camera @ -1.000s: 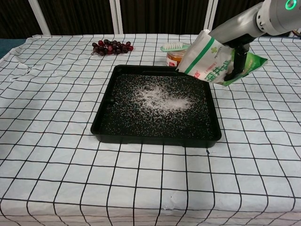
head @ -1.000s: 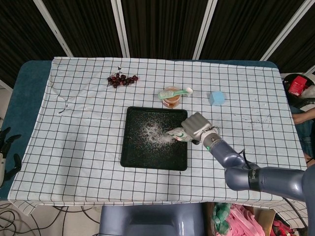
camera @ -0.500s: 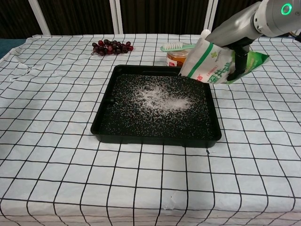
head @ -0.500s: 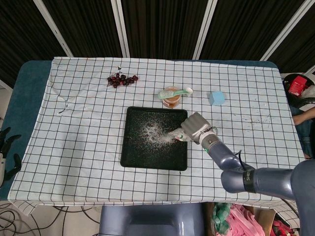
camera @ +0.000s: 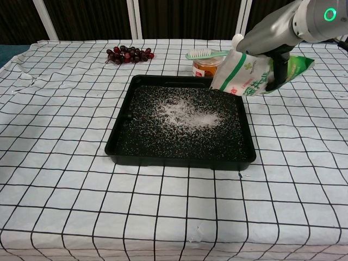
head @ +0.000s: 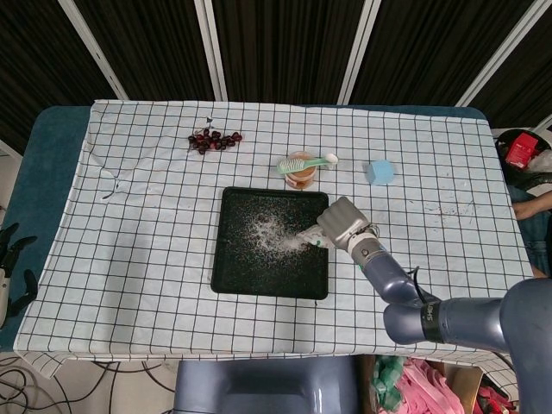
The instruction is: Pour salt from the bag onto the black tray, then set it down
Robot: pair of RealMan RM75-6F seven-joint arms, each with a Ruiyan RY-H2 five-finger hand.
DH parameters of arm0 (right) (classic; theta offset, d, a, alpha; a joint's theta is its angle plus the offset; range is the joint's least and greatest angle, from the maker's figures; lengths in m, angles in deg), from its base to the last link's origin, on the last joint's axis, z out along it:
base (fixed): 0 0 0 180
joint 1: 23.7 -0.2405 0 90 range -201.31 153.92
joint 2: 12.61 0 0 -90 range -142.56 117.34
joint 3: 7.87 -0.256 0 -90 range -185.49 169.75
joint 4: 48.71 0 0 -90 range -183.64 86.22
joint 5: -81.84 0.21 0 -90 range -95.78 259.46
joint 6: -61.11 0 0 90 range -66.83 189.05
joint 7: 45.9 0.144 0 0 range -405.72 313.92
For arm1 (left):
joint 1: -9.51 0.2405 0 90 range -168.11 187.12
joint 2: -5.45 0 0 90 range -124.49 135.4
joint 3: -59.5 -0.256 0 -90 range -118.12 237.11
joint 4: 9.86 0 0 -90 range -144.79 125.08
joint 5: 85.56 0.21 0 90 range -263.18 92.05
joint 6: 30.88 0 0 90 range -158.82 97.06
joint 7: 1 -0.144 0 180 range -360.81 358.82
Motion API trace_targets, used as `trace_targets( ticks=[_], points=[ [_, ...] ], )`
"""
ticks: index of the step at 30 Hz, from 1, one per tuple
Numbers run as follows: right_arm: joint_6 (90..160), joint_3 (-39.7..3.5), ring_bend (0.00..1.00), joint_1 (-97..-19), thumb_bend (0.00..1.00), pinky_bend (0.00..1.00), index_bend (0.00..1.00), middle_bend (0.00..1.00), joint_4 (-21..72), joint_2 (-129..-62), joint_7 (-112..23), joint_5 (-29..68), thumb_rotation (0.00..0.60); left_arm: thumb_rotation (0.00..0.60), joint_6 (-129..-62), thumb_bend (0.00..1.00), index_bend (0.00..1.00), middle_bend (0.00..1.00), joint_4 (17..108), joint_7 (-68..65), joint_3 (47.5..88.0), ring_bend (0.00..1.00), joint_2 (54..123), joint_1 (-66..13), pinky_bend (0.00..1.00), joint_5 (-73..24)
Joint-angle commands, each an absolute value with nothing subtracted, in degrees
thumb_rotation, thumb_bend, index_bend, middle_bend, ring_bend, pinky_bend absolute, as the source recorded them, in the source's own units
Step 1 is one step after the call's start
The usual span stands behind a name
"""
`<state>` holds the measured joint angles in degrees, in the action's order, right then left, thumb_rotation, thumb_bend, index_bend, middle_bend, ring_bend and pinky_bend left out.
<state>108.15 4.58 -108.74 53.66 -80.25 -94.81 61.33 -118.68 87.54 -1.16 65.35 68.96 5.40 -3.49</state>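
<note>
Across the frame's middle, a checked cloth (head: pixel 172 216) covers the table (head: pixel 52 164), with dark slatted panels (head: pixel 285 43) behind. At centre, the right hand (head: pixel 343 222) grasps the salt bag (camera: pixel 244 76) over the black tray (camera: pixel 119 144). The left hand (head: pixel 10 259) hangs released at the left edge.

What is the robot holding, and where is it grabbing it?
The right hand holds the salt bag, gripping it around its middle, with the bag tipped over the tray. The left hand holds nothing.
</note>
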Motion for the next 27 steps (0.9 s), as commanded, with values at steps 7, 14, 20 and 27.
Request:
trace_targets(
  ticks=[7,14,20,27],
  points=[
    [108.87,4.56,0.43,-109.1,0.45,0.38,0.52,0.42,54.03,-80.45,-96.42,62.36,0.6,0.6,-118.71,0.65,0.21,0.03,87.56,-1.14,65.39,0.0,68.96,5.39,0.0,-3.53],
    [110.03,5.15,0.43,-109.3,0.45,0.38,0.53,0.42,54.0,-80.66,-98.51,62.79,0.6,0.6,-118.71,0.66,0.21,0.03,87.55,-1.18,65.4,0.0,68.97,5.39,0.0,-3.54],
    [111.82,5.42,0.43,-109.26,0.45,0.38,0.53,0.42,54.23,-81.12,-100.47,62.62,0.6,0.6,-118.75,0.66,0.21,0.03,87.55,-1.14,65.42,0.0,68.96,5.41,0.0,-3.54],
    [113.64,5.33,0.43,-109.05,0.45,0.38,0.53,0.42,54.58,-81.62,-102.61,62.43,0.6,0.6,-118.75,0.66,0.21,0.03,87.58,-1.11,65.43,0.0,68.95,5.4,0.0,-3.55]
  ],
)
